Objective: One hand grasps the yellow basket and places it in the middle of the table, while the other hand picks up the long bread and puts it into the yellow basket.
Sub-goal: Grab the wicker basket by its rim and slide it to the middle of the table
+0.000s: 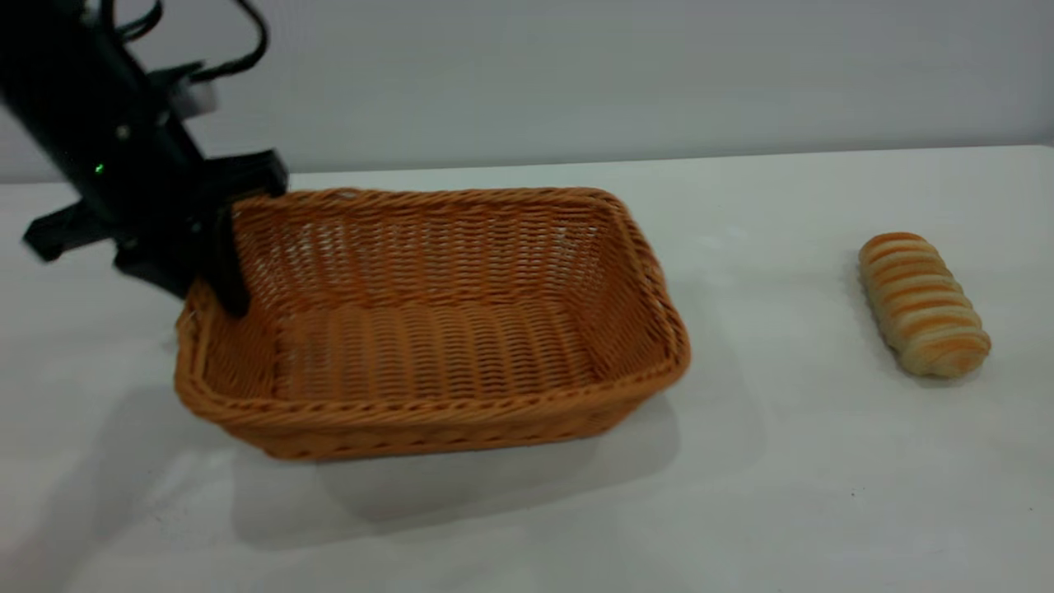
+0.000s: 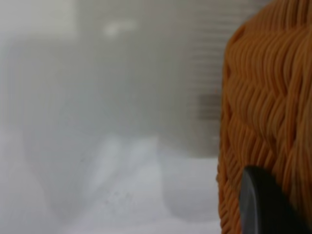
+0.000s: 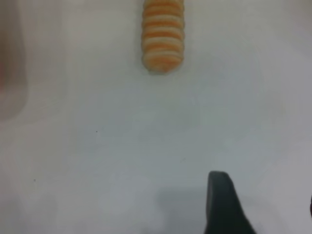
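We have the left gripper (image 1: pixel 216 284) clenched over the basket's (image 1: pixel 428 329) left rim, one finger inside against the wall; the basket hangs left of the table's (image 1: pixel 782 461) centre, lifted wholly off the table. We judge it light and stiff, so a rim pinch should carry it, though it may swing. The bread (image 1: pixel 922 303) lies well apart to the right, soft and crushable; we would take it gently across its middle. The right gripper (image 3: pixel 258 209) hovers short of it; whether it is spread we cannot tell.

left arm (image 1: pixel 107 140): matte black | looped black cables | green LED | tapered pincer (image 1: pixel 218 276)
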